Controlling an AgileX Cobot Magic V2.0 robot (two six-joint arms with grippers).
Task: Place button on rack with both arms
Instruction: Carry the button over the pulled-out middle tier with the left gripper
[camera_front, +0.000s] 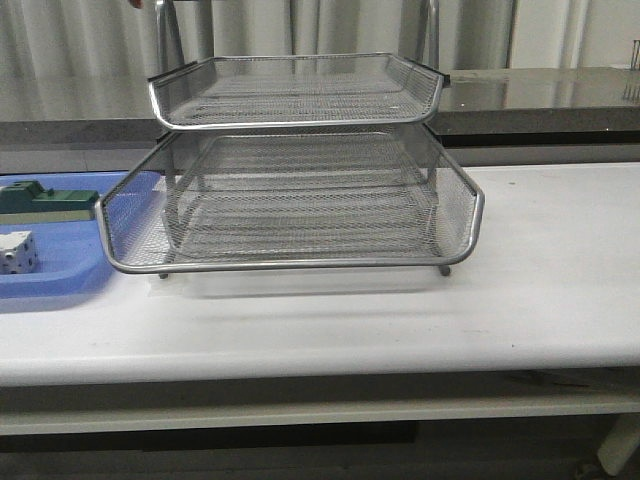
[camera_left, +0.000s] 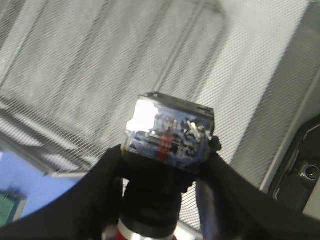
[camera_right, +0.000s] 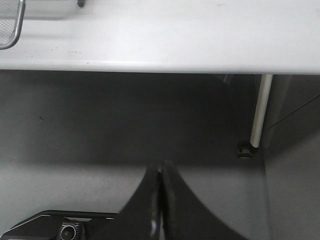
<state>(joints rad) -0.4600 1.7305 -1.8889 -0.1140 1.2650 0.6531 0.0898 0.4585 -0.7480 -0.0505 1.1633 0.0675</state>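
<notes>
- Left gripper grasps the button, hanging above the rack's mesh: the carrying step.
- Right gripper clenched, empty, off the counter.
- Next: lower, release onto a tier.

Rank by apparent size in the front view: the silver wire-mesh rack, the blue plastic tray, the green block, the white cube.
1. Silver wire-mesh rack, far the largest.
2. Blue plastic tray, partly cut off by the frame.
3. Green block.
4. White cube, also cropped, smallest.

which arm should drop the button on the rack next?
Left. Its hand is shut on the button, with the rack mesh right behind it. The right hand is shut on nothing, higher than the table, near its edge.
</notes>
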